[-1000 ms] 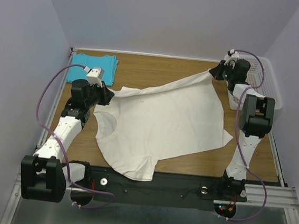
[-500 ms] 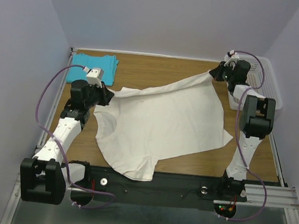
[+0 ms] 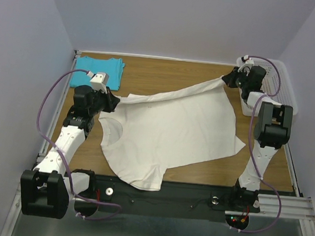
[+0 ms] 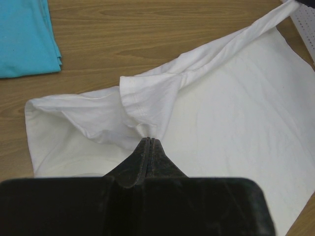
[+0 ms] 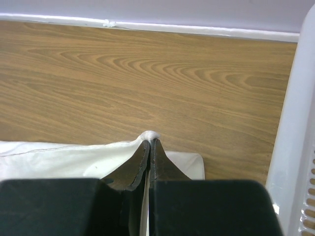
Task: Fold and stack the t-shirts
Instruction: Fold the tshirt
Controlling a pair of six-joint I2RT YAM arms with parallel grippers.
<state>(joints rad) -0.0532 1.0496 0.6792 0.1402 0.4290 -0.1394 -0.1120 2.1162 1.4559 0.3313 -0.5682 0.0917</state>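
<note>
Cream t-shirt spread mid wooden surface, left pincer clenched on its 9 o'clock edge, right pincer clenched on its lifted 2 o'clock corner, folded turquoise t-shirt at 10 o'clock

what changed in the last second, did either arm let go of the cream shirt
Nothing was let go. The right gripper edged slightly right, toward the white basket, drawing the far edge of the cream t-shirt a little tauter. The left gripper hardly moved. Both stay shut on the cream t-shirt; the folded turquoise t-shirt and the basket stayed put.
</note>
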